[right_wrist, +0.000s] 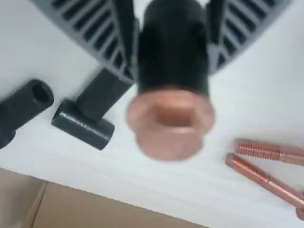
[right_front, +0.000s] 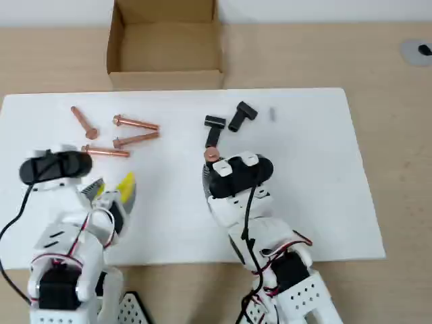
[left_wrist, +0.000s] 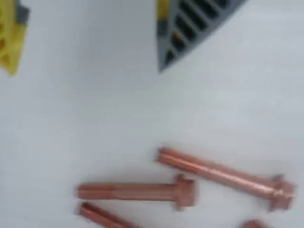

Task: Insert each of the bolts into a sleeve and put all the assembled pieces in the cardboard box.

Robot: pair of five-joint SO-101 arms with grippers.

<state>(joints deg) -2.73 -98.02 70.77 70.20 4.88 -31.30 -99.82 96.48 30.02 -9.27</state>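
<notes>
Bolts point(right_front: 136, 123): four loose, copper-coloured, with flanged hex heads and threaded shanks, lying on the white sheet point(right_front: 304, 202) over the counter point(right_front: 391, 101), near the left claw point(right_front: 110, 192), whose fingers stand apart. Judged rigid, light and apt to roll; best pinched mid-shank.
Loose sleeves point(right_front: 241, 115): two, black, smooth, collared cylinders, likely slippery.
Right claw point(right_wrist: 170, 71): clamped on a held sleeve point(right_wrist: 173, 47) with a bolt head point(right_wrist: 170, 124) at its end.
Cardboard box point(right_front: 165, 71): open, beyond the sheet.

The claw point(right_wrist: 172, 57) grips a sleeve point(right_wrist: 172, 47) holding a bolt point(right_wrist: 170, 124); two loose sleeves point(right_wrist: 85, 116) lie nearby.
</notes>
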